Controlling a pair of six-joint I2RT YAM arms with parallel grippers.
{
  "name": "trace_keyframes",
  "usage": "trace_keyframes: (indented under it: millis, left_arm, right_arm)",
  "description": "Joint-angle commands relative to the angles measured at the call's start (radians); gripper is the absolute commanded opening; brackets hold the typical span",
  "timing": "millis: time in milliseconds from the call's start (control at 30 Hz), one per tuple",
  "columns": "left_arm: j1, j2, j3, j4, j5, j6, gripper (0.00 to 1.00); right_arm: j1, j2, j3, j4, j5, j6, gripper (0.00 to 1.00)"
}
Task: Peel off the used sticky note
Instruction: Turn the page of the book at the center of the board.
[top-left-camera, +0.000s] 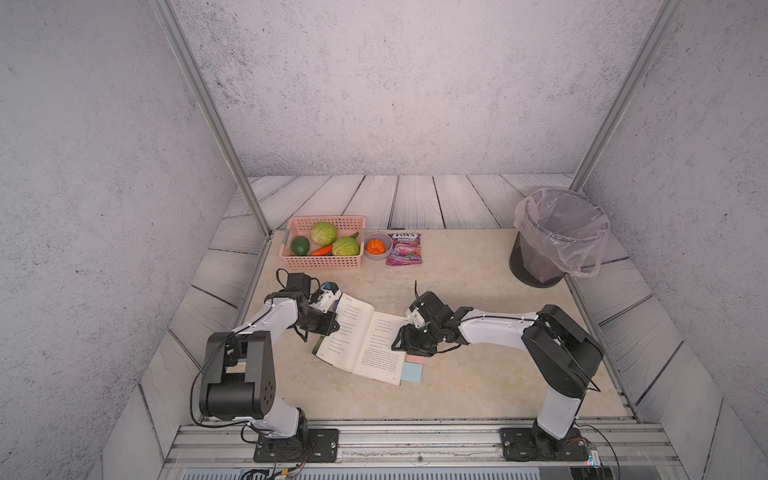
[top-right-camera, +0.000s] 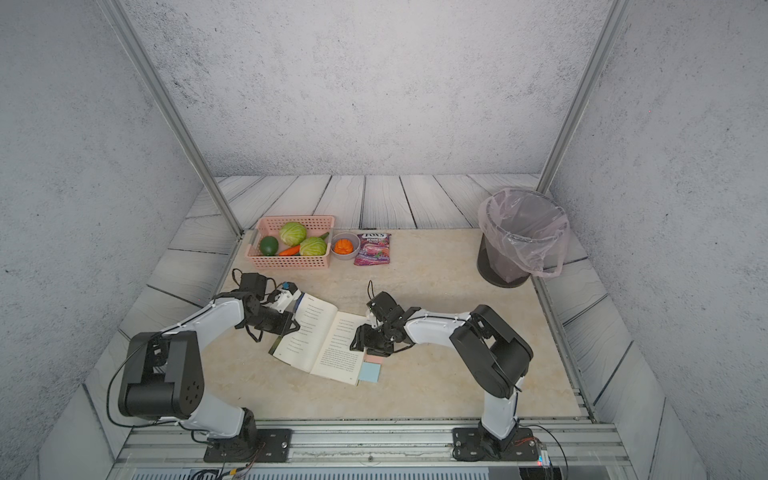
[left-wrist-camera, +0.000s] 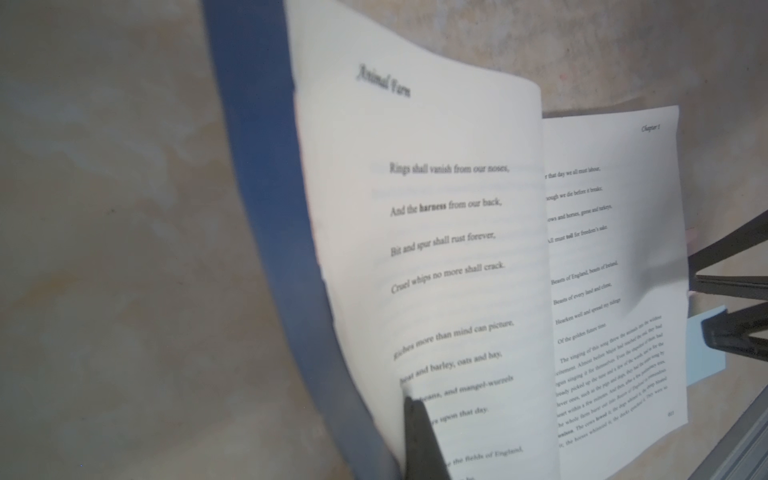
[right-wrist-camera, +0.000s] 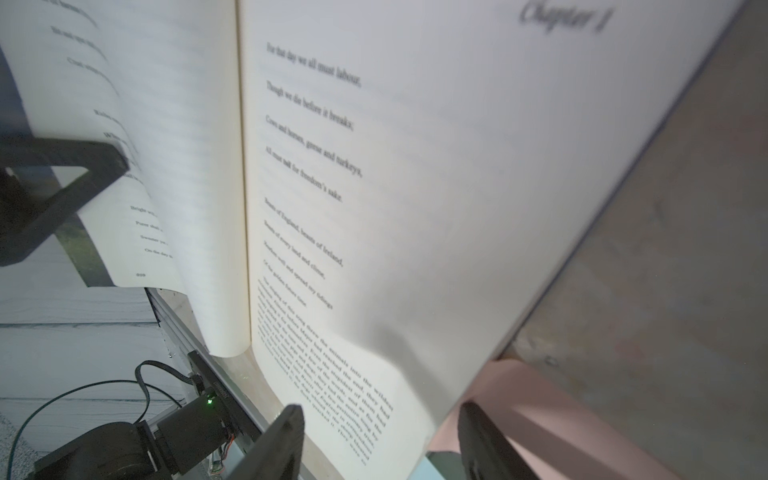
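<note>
An open book (top-left-camera: 365, 345) (top-right-camera: 320, 340) lies mid-table. Two sticky notes poke out from under its right page edge: a pink sticky note (top-left-camera: 415, 358) (right-wrist-camera: 540, 411) and, nearer the front, a blue sticky note (top-left-camera: 412, 371) (top-right-camera: 370, 371) (left-wrist-camera: 706, 357). My left gripper (top-left-camera: 332, 327) (left-wrist-camera: 409, 401) is shut on the book's left side, holding those pages and the blue cover (left-wrist-camera: 266, 208) raised. My right gripper (top-left-camera: 405, 349) (right-wrist-camera: 380, 432) is open and straddles the right page's edge; one finger (right-wrist-camera: 478, 436) is over the pink note. Whether it touches the note, I cannot tell.
At the back left stands a pink basket (top-left-camera: 322, 262) of vegetables. Beside it are a grey bowl (top-left-camera: 378, 246) and a purple candy bag (top-left-camera: 404, 248). A dark bin with a plastic liner (top-left-camera: 557, 237) stands back right. A metal rail (top-left-camera: 415, 440) runs along the front.
</note>
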Motion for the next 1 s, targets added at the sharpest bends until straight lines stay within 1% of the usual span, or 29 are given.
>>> trace_keyframes:
  millis: [0, 300, 967]
  left_arm:
    - [0.009, 0.021, -0.007, -0.023, -0.027, 0.020, 0.00]
    - [0.009, 0.016, -0.009, -0.022, -0.025, 0.020, 0.00]
    - [0.010, 0.016, -0.009, -0.025, -0.021, 0.020, 0.00]
  right_arm:
    - [0.011, 0.008, 0.033, 0.015, -0.009, 0.007, 0.63]
    - [0.018, 0.030, 0.080, 0.005, -0.021, 0.005, 0.63]
    - [0.021, 0.046, 0.128, -0.007, -0.039, 0.005, 0.63]
